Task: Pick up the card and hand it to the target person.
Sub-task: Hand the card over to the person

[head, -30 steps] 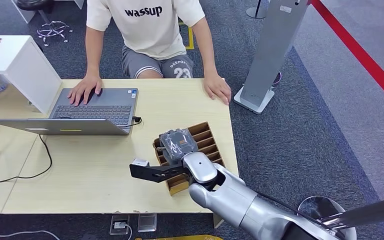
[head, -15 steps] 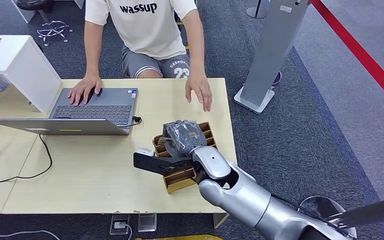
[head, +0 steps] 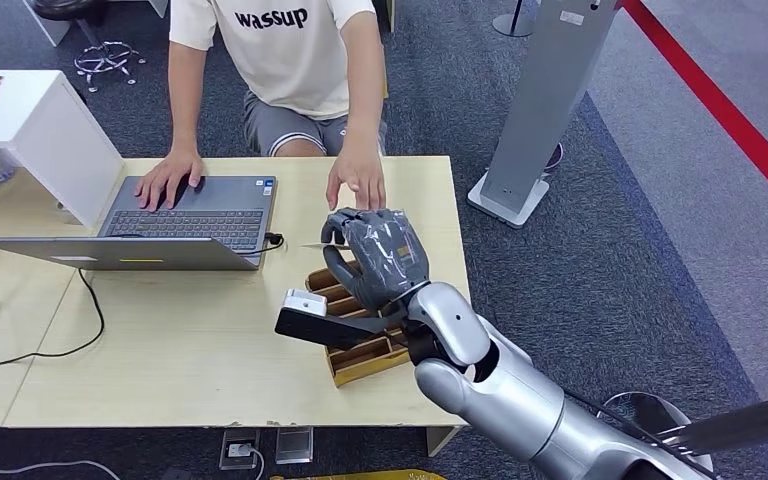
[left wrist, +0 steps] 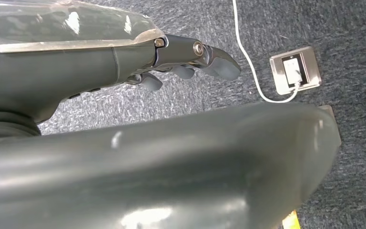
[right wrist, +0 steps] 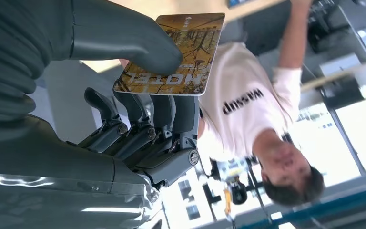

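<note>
From the head view, the right hand is raised above the wooden slotted rack that sits near the table's front right corner; a thin edge of the card juts from its fingers toward the laptop; the person's hand reaches in over the table's far edge, just beyond the robot's hand and not touching it; the person's other hand rests on the laptop keyboard.

From the left wrist view, the left hand hangs over grey carpet with a floor socket; its fingers are loosely bent around nothing.

From the right wrist view, the card, printed "MOTEL", is pinched between the thick thumb and the darker fingers, with the person beyond it.

The step in hand looks like the handover, lifting done; the next move likely calls for carrying the card a little farther to the reaching hand, then loosening the pinch once it is taken.
</note>
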Robot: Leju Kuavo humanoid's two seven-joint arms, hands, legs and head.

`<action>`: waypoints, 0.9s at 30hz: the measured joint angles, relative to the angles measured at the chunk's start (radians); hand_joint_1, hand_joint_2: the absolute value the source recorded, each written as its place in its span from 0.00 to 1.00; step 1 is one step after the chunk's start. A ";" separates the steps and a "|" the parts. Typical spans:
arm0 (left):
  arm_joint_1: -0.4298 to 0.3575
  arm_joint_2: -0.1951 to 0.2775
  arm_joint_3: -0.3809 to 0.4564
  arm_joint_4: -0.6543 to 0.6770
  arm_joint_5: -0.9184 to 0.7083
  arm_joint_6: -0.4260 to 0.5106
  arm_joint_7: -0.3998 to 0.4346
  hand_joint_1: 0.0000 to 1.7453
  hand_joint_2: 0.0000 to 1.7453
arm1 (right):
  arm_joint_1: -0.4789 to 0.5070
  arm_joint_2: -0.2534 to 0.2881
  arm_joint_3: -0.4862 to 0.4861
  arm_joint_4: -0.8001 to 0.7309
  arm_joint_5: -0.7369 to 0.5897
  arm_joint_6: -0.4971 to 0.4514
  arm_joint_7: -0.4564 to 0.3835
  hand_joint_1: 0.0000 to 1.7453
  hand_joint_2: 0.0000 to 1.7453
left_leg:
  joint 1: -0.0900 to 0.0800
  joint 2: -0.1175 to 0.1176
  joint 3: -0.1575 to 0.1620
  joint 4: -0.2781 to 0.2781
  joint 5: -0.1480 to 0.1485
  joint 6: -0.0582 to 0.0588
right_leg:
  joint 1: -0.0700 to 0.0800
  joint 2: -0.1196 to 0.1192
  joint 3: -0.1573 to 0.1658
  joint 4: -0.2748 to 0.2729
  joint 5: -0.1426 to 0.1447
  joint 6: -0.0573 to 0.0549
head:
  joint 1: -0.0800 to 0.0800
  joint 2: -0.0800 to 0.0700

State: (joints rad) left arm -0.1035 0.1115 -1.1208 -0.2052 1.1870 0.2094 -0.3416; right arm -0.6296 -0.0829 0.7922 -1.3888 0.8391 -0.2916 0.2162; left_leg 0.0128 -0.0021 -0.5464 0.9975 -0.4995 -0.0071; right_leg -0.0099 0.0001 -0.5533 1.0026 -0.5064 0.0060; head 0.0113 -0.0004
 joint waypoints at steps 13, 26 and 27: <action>0.000 -0.002 0.000 0.000 -0.017 0.000 -0.012 0.00 0.00 | 0.007 0.010 -0.080 0.182 -0.051 -0.370 -0.294 0.89 1.00 | 0.000 0.000 0.000 0.000 0.000 0.000 | 0.000 0.000 0.000 0.000 0.000 0.000 | 0.000 0.000; -0.002 -0.008 0.000 0.000 -0.023 0.000 -0.003 0.00 0.00 | 0.068 0.098 -0.305 0.255 0.263 -0.398 -0.397 0.89 1.00 | 0.000 0.000 0.000 0.000 0.000 0.000 | 0.000 0.000 0.000 0.000 0.000 0.000 | 0.000 0.000; -0.002 -0.008 0.000 0.000 -0.021 0.000 -0.003 0.00 0.00 | 0.070 0.103 -0.313 0.259 0.263 -0.398 -0.398 0.89 1.00 | 0.000 0.000 0.000 0.000 0.000 0.000 | 0.000 0.000 0.000 0.000 0.000 0.000 | 0.000 0.000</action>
State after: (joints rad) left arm -0.1056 0.1038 -1.1208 -0.2052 1.1656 0.2093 -0.3445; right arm -0.5596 0.0203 0.4792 -1.1294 1.1024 -0.6892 -0.1814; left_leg 0.0128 -0.0022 -0.5465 0.9975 -0.4995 -0.0072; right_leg -0.0099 0.0000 -0.5531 1.0027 -0.5064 0.0060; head 0.0114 -0.0004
